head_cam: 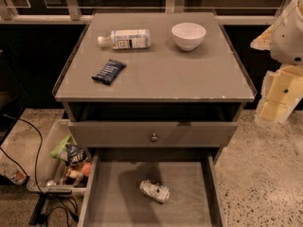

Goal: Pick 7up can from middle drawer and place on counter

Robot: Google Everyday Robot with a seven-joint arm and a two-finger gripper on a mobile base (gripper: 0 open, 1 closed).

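**Approach step, nothing gripped yet**

Judged to be at the very beginning of the task: no contact made with anything. 7up can (155,191) lying on its side on the bare bottom of the open middle drawer (109,205), well below the claw (278,98), to its left and well apart from it. Tabletop (189,77) also to the left of the claw, carrying a white bowl (188,35), a plastic bottle (125,39) and a dark packet (109,71), each one farther left than the one before. Between tabletop and middle drawer, a drawer front (118,135) with a small round knob.

Next move, as a guess: bring the claw leftward and down, past that drawer front, then descend over the can from above. Calls for closing across the short width of the can, not along its length; may roll away if pushed from one side only. After lifting, needs a free patch of tabletop, probably the front part nearest to the claw.

Arm pose: held high at the right edge of the view, beside the cabinet, pale links hanging one under another, only partly visible. State of the claw: fully apart. Certainly not clamped on the can.
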